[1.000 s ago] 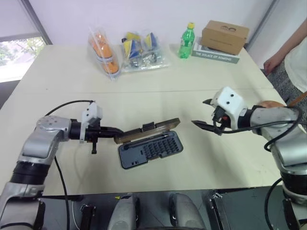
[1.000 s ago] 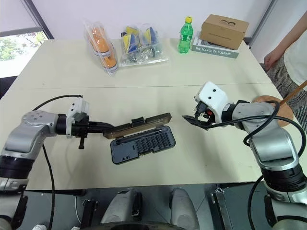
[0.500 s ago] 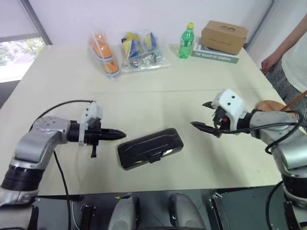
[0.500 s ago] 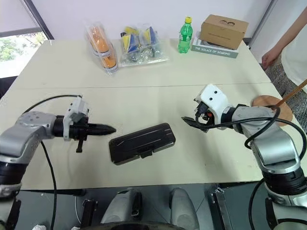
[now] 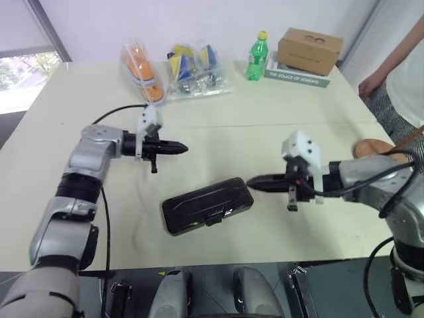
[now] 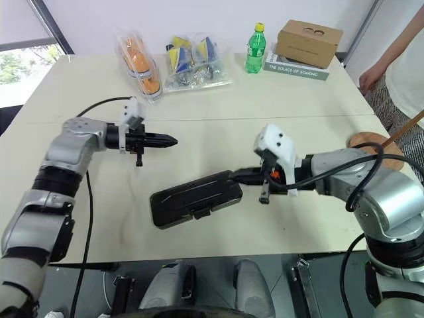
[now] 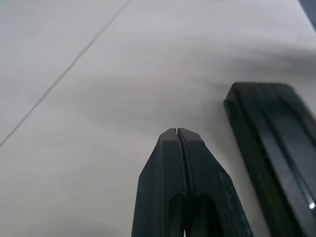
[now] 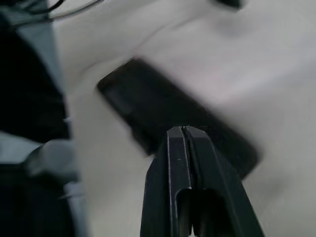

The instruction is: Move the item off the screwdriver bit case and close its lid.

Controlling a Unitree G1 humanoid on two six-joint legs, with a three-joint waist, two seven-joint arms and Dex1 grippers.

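The lid (image 5: 207, 201) now lies flat on the screwdriver bit case (image 5: 173, 226). I've pinched my right hand (image 5: 250, 182) empty beside its right end; my left hand (image 5: 184, 148), also pinched empty, has drawn off a little.

One closed case (image 5: 207, 205), one green bottle (image 5: 258, 55), one cardboard box (image 5: 310, 50), two plastic packs (image 5: 197, 70).

Hidden, cropped and blurred parts

The closed lid (image 5: 207, 202) covers the screwdriver bit case's (image 6: 195, 199) bits. The wooden stand (image 5: 372, 147) is half hidden behind the right arm, its rod cut by the frame edge. The person (image 5: 401, 63) is cropped at that edge. In the right wrist view the case is smeared.
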